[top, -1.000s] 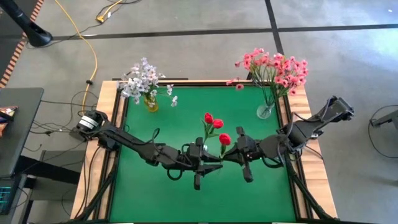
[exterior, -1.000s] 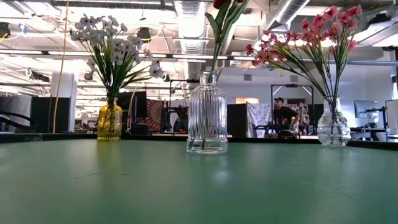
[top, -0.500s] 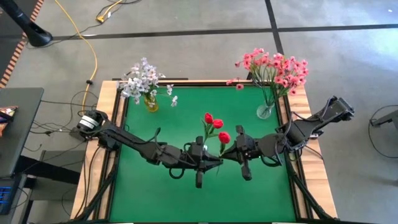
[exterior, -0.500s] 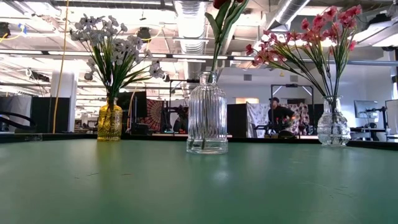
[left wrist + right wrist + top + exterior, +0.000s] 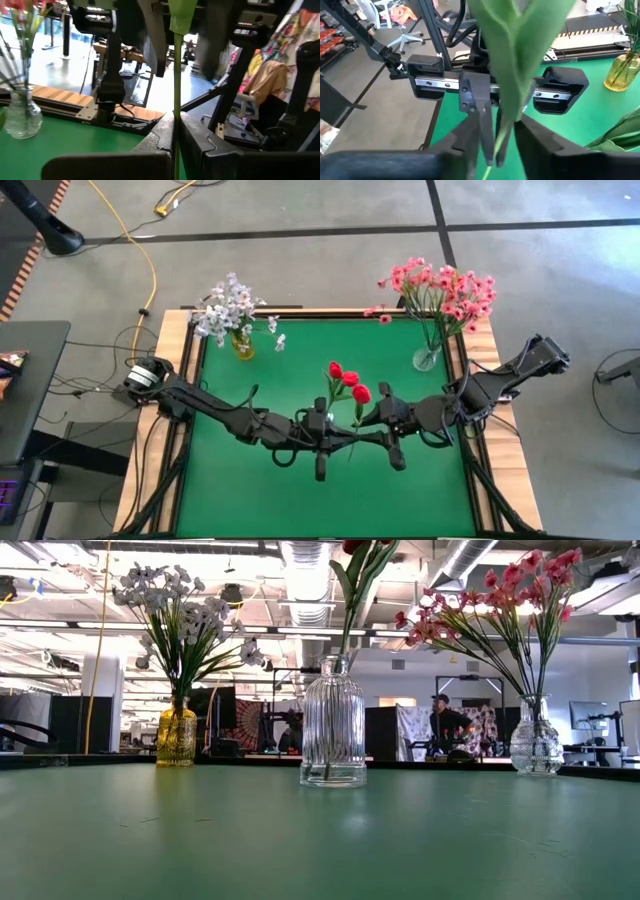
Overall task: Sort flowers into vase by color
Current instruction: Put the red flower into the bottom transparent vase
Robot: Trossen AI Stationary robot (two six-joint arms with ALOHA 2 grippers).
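Two red flowers [image 5: 342, 373] stand with their stems in a clear ribbed vase [image 5: 333, 725] at mid-table. A third red flower [image 5: 361, 392] is upright just to their right, its green stem [image 5: 176, 75] between the fingers of both grippers. My left gripper [image 5: 176, 131] reaches in from the table's left [image 5: 346, 442] and is shut on that stem. My right gripper [image 5: 496, 145] faces it from the right [image 5: 364, 430] and is open, with the stem and a broad leaf [image 5: 517, 55] between its fingers. The stem's lower end shows below the fingers. My left gripper pinches the red flower's stem [image 5: 176, 112] between its two fingers, well below the bud. The fingers lie level, coming from the table's left, and cross the stem. The stem stands upright in the hold, lifted above the table.
A yellow vase [image 5: 243, 343] with whitish flowers [image 5: 230, 308] stands at the far left corner. A clear vase [image 5: 427, 358] with pink flowers [image 5: 440, 288] stands at the far right. The green mat [image 5: 260, 490] lies bare near the front edge. People show in the room beyond.
The third red bud has shifted a little toward the far edge, closer to the two buds in the clear vase. Both arms have stayed where they were.
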